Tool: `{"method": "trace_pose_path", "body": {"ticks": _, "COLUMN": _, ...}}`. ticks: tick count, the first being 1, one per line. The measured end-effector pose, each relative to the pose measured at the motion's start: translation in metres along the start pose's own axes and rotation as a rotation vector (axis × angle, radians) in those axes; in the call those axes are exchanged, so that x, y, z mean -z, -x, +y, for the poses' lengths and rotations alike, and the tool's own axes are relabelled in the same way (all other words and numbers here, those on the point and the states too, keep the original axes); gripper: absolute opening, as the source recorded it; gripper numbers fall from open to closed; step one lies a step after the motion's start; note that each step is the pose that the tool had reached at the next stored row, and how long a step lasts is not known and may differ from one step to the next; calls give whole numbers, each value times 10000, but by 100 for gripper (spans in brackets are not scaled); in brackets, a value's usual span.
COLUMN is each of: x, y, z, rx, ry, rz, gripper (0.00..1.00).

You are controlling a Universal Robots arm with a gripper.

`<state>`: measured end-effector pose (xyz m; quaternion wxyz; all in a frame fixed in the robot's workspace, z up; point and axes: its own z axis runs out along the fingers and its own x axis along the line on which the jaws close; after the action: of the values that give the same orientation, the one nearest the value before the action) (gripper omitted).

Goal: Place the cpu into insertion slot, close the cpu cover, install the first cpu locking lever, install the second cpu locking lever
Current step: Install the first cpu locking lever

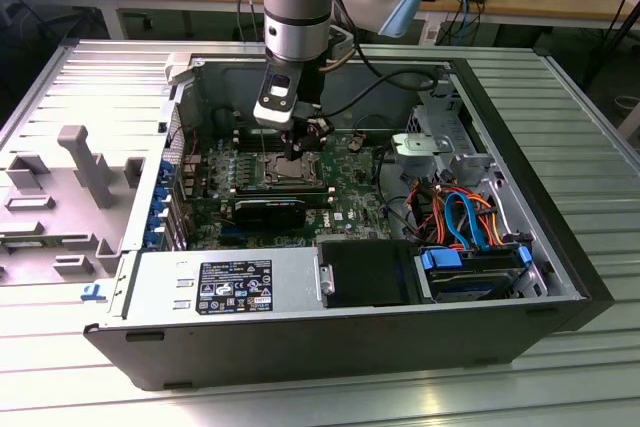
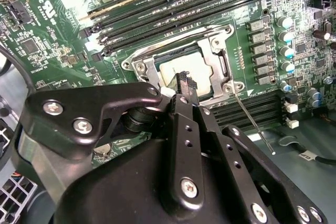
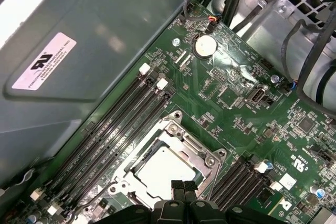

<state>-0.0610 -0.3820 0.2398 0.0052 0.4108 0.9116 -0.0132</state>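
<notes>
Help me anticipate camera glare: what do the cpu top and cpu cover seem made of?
The cpu top looks like dull matte silver metal with soft reflections. The cpu cover seems shinier stamped metal, glinting along its frame; alloy unclear.

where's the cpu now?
In both wrist views the cpu sits in the insertion slot, framed by the cpu cover, between memory slots, by the gripper.

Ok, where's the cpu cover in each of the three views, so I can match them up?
Exterior view: the cpu cover is the silver frame on the green board, mid-case, directly under the gripper.
Second wrist view: the cover lies flat around the cpu, just past the gripper.
First wrist view: the cover frames the cpu, just beyond the gripper.
Shared landmark: the long black memory slots alongside it.
</notes>
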Motion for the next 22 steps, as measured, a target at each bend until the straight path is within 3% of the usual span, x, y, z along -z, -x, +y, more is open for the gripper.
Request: {"method": "trace_pose_path", "body": {"ticks": 22, "x": 0, "y": 0, "z": 0, "rx": 962, "ry": 20, "rz": -19, "gripper": 11}}
